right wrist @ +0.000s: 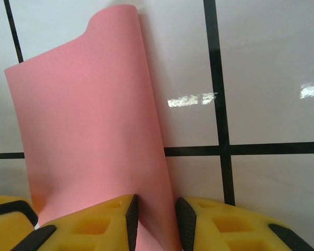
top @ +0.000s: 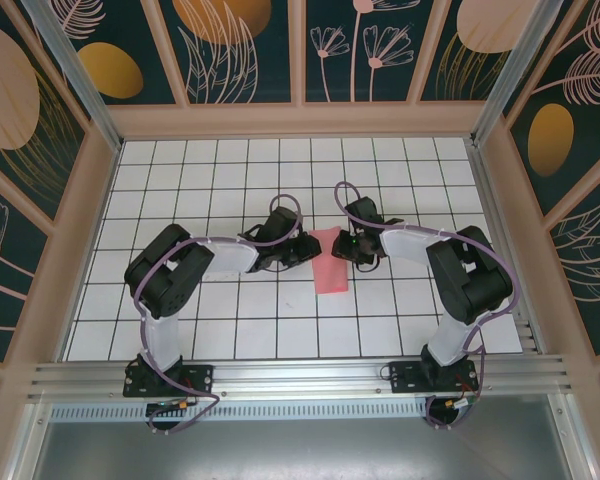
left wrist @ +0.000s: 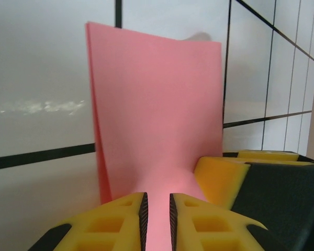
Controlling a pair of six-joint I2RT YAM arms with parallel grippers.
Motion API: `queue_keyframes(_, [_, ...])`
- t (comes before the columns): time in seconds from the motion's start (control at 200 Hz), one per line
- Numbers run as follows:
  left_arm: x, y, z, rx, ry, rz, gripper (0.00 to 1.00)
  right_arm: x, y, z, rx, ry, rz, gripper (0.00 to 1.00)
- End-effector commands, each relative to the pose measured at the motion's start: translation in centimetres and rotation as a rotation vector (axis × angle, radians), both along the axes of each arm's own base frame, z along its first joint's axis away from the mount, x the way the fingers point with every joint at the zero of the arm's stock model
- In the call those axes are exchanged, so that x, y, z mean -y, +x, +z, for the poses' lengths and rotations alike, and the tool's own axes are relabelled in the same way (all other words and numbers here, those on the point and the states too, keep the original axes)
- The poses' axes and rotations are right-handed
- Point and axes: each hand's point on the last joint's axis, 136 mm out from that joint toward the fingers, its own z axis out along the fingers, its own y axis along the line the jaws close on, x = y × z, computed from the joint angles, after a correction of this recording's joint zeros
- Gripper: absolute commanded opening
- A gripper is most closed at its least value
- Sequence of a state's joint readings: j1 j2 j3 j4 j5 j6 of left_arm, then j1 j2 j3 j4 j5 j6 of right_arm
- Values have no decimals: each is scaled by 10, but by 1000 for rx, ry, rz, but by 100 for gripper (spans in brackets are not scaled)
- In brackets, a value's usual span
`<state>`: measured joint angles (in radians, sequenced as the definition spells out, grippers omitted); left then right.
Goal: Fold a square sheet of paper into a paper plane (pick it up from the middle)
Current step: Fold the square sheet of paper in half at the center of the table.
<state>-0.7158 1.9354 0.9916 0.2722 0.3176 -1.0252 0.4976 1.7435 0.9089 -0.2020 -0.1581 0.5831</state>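
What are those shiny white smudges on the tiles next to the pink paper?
Likely light bouncing off the glossy table: in the left wrist view a faint streaky smear left of the pink paper; in the right wrist view two brighter patches to its right; in the top view the tiles look evenly lit.

Bench: a glossy white top [top: 400, 170], ruled into squares by thin black lines, is lying flat inside an enclosure. A pale peach wooden frame [top: 300, 120] is bordering it at the back and along both sides. Dark teal wall panels [top: 240, 50], printed with gold ovals and pink line-drawn leaves and flowers, are rising above the frame. A ribbed aluminium rail [top: 300, 375] is running along the near edge, with a dull grey metal sheet [top: 300, 450] sitting nearer still. Light is glancing off the tiles as soft white streaks [right wrist: 191, 99].
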Motion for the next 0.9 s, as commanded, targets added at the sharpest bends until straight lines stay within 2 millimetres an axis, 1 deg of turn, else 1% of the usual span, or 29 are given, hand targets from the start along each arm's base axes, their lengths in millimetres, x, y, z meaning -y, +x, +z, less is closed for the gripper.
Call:
queue_keyframes(0.0, [7,-2,-4,-11,16,-27,20,34,-26,-53,-116,-164,-38,33])
queue_keyframes(0.13, [3,-3,-9,-19,45,-19,19,34,-26,-53,-116,-162,-36,33])
queue_keyframes(0.305, [2,-4,-16,-38,54,-24,19,34,-26,-53,-117,-163,-35,33])
queue_keyframes(0.891, [3,-7,-22,-53,64,-34,20,33,-27,-56,-118,-167,-16,32])
